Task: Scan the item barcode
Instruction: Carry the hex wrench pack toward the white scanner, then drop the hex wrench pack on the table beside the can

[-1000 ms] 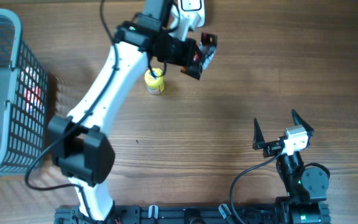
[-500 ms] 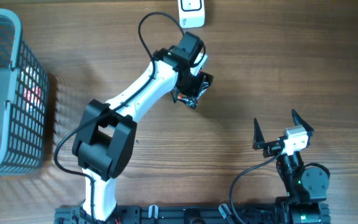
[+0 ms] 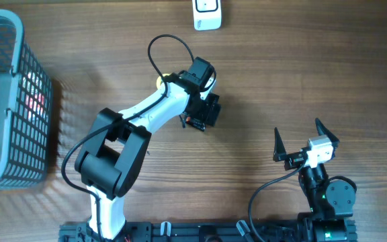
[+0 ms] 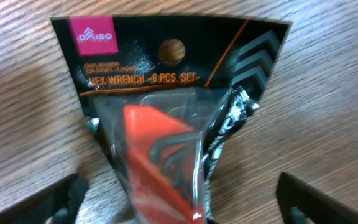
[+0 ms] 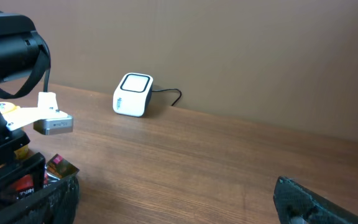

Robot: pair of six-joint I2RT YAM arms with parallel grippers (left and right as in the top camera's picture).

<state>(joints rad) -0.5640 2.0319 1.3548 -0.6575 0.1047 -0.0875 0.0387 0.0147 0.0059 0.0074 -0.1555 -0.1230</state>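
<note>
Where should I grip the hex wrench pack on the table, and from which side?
On the hex wrench pack, probably the raised blister around the orange holder, from straight above, left gripper closing across its long sides. The header card lies flat on the table, offering no edge.

Hex wrench packet (image 4: 166, 118) header: pink "DAISO" logo; orange print "HEX WRENCH - 8 PCS. SET"

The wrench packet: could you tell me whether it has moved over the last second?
Yes. Overhead, the wrench packet has moved away from the white scanner, toward the robot's side.
</note>
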